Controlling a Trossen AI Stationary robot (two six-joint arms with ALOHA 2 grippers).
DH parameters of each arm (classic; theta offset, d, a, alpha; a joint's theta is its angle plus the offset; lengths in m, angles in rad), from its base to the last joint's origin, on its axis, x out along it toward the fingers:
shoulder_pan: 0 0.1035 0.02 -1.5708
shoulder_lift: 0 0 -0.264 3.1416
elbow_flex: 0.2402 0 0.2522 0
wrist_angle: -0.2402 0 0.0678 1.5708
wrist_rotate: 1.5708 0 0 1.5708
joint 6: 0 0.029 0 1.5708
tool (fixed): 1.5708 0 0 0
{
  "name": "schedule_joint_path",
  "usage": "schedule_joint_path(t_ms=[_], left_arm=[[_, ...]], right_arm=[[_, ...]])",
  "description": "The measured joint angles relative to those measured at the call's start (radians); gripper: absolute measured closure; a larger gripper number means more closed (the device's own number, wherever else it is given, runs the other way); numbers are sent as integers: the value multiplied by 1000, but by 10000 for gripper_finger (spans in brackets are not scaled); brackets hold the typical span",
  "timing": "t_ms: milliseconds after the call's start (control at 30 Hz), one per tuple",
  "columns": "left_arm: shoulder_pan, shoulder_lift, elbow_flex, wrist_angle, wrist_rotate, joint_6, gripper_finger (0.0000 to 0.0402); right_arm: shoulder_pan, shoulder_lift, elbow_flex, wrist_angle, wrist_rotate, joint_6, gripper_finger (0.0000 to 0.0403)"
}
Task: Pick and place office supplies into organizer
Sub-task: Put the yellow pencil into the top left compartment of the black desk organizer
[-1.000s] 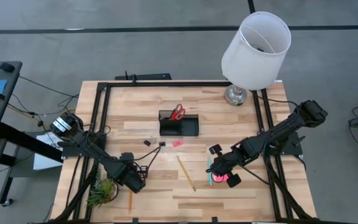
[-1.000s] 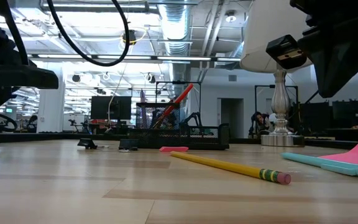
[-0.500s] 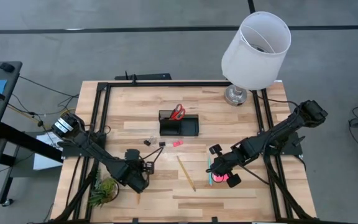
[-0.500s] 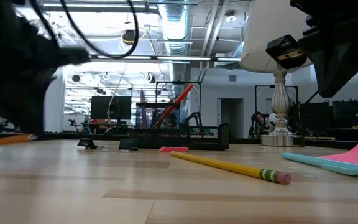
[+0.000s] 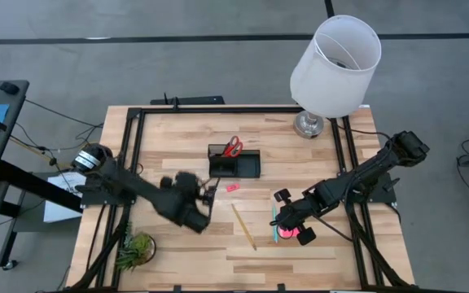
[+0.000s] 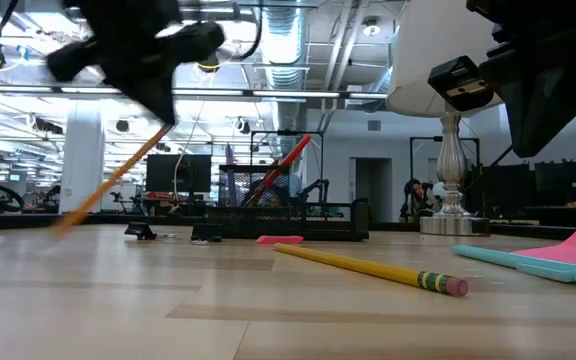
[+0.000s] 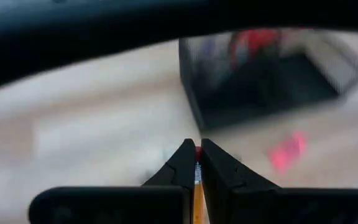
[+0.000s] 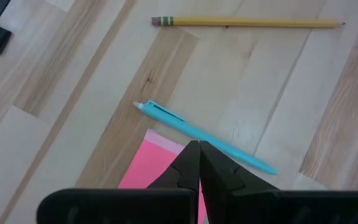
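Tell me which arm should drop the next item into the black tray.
The left. Its end effector is shut on an orange pencil raised off the table, near the black tray. The right end effector hangs over the pink pad, farther away.

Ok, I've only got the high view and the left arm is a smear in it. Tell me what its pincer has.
Observer: The left wrist view shows the left pincer shut on an orange pencil.
Operator: Give me the pencil's attitude.
Observer: In the low view it hangs at a slant below the pincer.
Operator: Now report the right pincer.
Observer: Its wrist view shows the right pincer shut and empty over the pink sticky pad, with the teal pen lying along the pad's edge.
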Motion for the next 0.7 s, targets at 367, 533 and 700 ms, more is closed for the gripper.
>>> schedule_joint_path(t_ms=[367,533,700], left_arm=[[208,-3,352,6,-435,661,400],[261,-3,364,237,-439,1043,400],[291,0,364,441,-399,1271,400]], right_arm=[[0,0,0,-23,0,2,401],[0,0,0,-25,0,2,401],[0,0,0,-25,0,1,401]])
